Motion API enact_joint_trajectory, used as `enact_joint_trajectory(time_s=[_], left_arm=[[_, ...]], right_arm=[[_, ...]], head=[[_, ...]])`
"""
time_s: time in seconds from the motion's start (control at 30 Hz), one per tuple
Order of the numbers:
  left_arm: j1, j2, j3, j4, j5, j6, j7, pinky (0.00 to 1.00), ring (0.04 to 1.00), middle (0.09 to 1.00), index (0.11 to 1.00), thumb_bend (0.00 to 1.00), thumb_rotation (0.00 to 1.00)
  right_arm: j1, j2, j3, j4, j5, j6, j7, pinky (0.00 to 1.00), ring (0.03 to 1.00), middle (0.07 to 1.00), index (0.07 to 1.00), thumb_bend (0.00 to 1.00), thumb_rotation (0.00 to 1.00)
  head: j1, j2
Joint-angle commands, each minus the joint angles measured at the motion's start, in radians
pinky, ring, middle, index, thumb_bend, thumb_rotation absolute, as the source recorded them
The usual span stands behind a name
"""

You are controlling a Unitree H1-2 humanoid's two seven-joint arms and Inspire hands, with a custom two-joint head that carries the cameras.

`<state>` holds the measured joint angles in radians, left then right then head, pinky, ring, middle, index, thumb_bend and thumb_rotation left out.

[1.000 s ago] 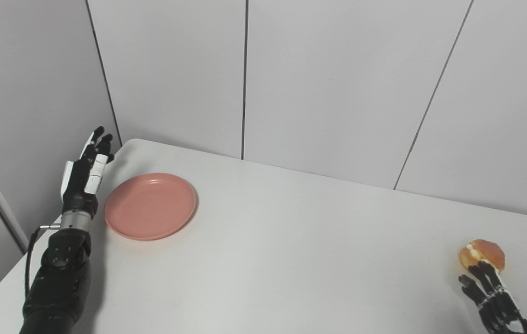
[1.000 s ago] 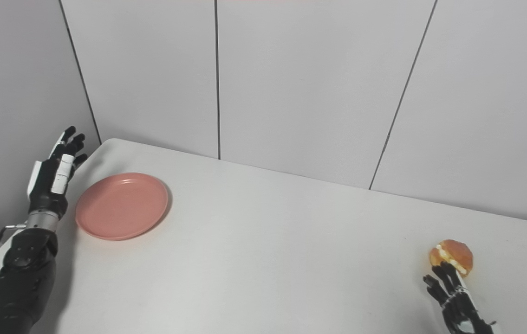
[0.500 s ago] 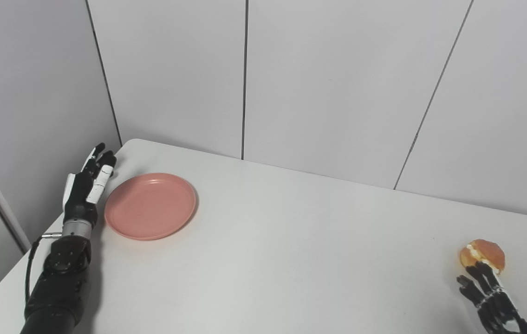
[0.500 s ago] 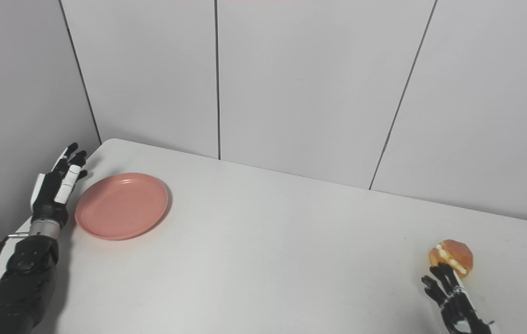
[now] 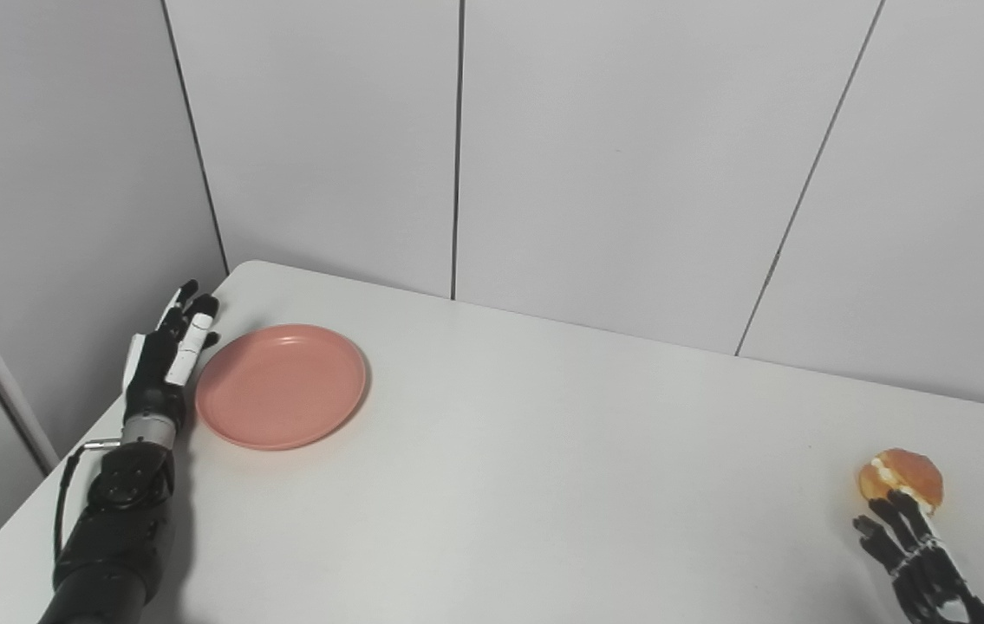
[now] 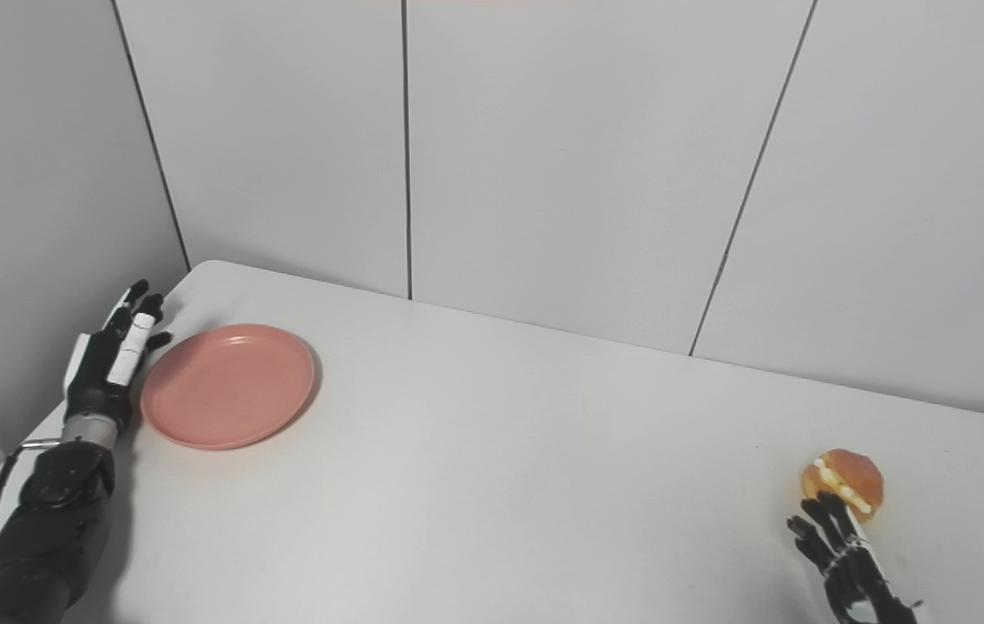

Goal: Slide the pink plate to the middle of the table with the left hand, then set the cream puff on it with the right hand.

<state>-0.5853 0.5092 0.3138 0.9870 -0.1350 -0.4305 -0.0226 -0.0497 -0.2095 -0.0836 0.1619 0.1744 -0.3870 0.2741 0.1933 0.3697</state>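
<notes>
The pink plate [image 5: 281, 385] lies flat near the table's far left corner. My left hand [image 5: 164, 355] rests low just beside the plate's left rim, fingers straight and apart, holding nothing; whether it touches the rim I cannot tell. The cream puff [image 5: 901, 475], golden with a cream seam, sits near the right edge of the table. My right hand [image 5: 916, 563] is at the bottom right, fingers spread and pointing up at the puff, their tips just in front of it. The right hand is partly cut off by the picture's edge.
The white table [image 5: 544, 485] stretches between plate and puff. Grey wall panels [image 5: 613, 156] stand close behind it, and a side wall [image 5: 49, 173] is close on the left. The table's left edge runs just outside my left forearm [image 5: 114, 529].
My left hand has come down from above the table to sit low beside the plate's left rim. The plate, the puff and the right hand have hardly moved.
</notes>
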Motion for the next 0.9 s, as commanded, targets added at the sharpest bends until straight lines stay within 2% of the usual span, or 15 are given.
enact_joint_trajectory(time_s=[0.0,0.07,0.13,0.37,0.57,0.73,0.87], left_arm=[[-0.031,0.019,-0.002,-0.004,-0.007,-0.038,-0.006,0.82,0.921,0.905,0.907,0.99,0.84],[-0.031,0.013,-0.002,-0.003,-0.014,-0.038,-0.016,0.81,0.917,0.903,0.905,0.99,0.84],[-0.03,0.007,-0.004,0.007,-0.015,-0.038,-0.022,0.86,0.929,0.909,0.915,0.96,0.84],[-0.02,-0.012,-0.028,0.037,-0.002,-0.039,-0.025,0.79,0.904,0.887,0.896,0.99,0.84],[-0.016,-0.03,-0.01,0.053,-0.042,-0.039,-0.074,0.78,0.901,0.889,0.886,1.0,0.81],[0.012,-0.051,-0.002,0.022,-0.06,-0.039,-0.104,0.79,0.916,0.905,0.897,1.0,0.83],[0.046,-0.065,-0.006,-0.023,-0.06,-0.038,-0.121,0.84,0.942,0.932,0.927,0.94,0.86]], right_arm=[[0.09,0.018,0.012,0.072,-0.005,-0.009,-0.007,0.92,0.887,0.927,0.939,0.96,1.0],[0.091,0.018,0.012,0.069,-0.007,-0.007,-0.008,0.92,0.888,0.926,0.94,0.97,1.0],[0.091,0.018,0.011,0.07,-0.008,-0.012,-0.008,0.91,0.886,0.926,0.94,0.97,1.0],[0.09,0.017,0.011,0.075,-0.009,-0.023,-0.006,0.91,0.886,0.929,0.94,0.97,1.0],[0.094,0.018,0.013,0.07,-0.015,-0.027,-0.009,0.9,0.881,0.925,0.936,0.96,1.0],[0.096,0.018,0.015,0.068,-0.011,-0.024,-0.005,0.9,0.885,0.927,0.94,0.96,1.0],[0.092,0.017,0.015,0.076,-0.015,-0.033,-0.005,0.9,0.882,0.925,0.935,0.95,1.0]], head=[[0.0,0.004],[-0.002,0.005],[-0.003,0.005],[-0.003,0.009],[-0.01,0.013],[-0.015,0.013],[-0.013,0.011]])
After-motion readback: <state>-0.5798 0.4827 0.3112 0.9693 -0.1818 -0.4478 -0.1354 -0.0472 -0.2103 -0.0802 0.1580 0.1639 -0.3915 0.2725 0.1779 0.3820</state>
